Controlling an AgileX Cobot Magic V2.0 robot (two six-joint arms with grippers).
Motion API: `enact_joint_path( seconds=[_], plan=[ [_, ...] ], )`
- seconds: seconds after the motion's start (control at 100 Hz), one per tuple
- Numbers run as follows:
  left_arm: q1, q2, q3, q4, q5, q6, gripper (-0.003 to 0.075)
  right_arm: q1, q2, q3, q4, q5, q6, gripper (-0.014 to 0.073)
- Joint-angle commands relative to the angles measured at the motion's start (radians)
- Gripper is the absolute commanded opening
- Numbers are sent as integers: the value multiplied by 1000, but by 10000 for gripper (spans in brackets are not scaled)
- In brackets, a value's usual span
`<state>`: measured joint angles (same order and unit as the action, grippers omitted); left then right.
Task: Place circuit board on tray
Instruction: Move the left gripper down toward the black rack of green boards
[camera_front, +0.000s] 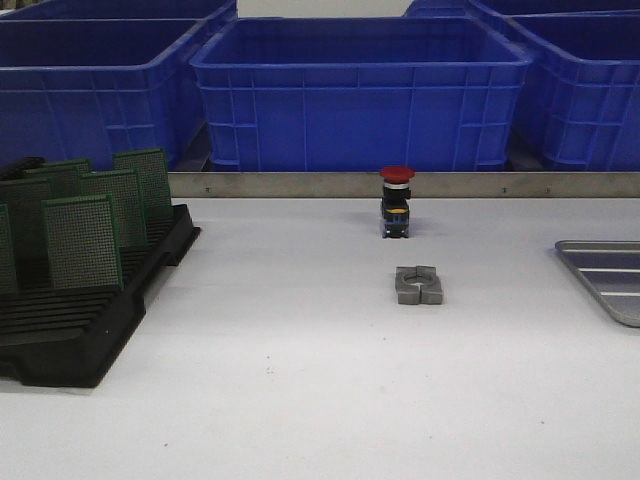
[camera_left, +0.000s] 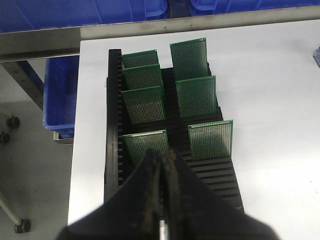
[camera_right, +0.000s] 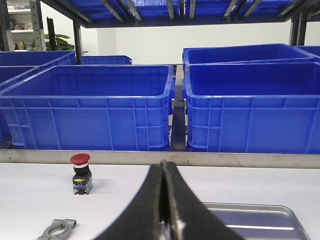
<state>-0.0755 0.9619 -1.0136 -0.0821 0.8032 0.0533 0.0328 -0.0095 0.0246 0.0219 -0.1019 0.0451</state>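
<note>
Several green circuit boards (camera_front: 82, 240) stand upright in a black slotted rack (camera_front: 90, 340) at the table's left. In the left wrist view my left gripper (camera_left: 162, 154) is shut and empty. It hovers over the near end of the rack (camera_left: 215, 175), just short of the closest board (camera_left: 145, 145); another board (camera_left: 210, 139) stands beside that one. The silver tray (camera_front: 610, 262) lies at the table's right edge with nothing on the part that shows. My right gripper (camera_right: 163, 165) is shut and empty, with the tray (camera_right: 265, 217) just beyond it. Neither gripper shows in the front view.
A red-capped push button (camera_front: 396, 200) and a grey metal clamp (camera_front: 419, 285) sit mid-table. Big blue crates (camera_front: 360, 90) stand behind a metal rail (camera_front: 300, 184) along the table's far edge. The table's left edge (camera_left: 75, 165) runs close beside the rack, with floor below.
</note>
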Motion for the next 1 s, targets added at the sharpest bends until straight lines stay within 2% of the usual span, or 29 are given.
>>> enact_joint_path(
  seconds=[0.0,0.07,0.14,0.21,0.38,0.45,0.85,0.99],
  plan=[
    [1,-9,-35,-14,-53,3,-18,3,-23,-12,-5,-72,-5,-68],
    [1,-9,-35,-14,-53,5,-4,3,-23,-12,-5,-72,-5,-68],
    [1,-9,-35,-14,-53,17,52,3,-23,-12,-5,-72,-5,-68],
    [1,-9,-35,-14,-53,17,150,3,-23,-12,-5,-72,-5,-68],
    [1,-9,-35,-14,-53,17,469,3,-23,-12,-5,-72,-5,-68],
    [1,-9,-35,-14,-55,17,545,3,-23,-12,-5,-72,-5,-68],
    [1,-6,-46,-26,-65,17,556,3,-23,-12,-5,-72,-5,-68],
    [1,40,-120,-9,-1,27,556,3,-23,-12,-5,-72,-5,-68]
  ],
)
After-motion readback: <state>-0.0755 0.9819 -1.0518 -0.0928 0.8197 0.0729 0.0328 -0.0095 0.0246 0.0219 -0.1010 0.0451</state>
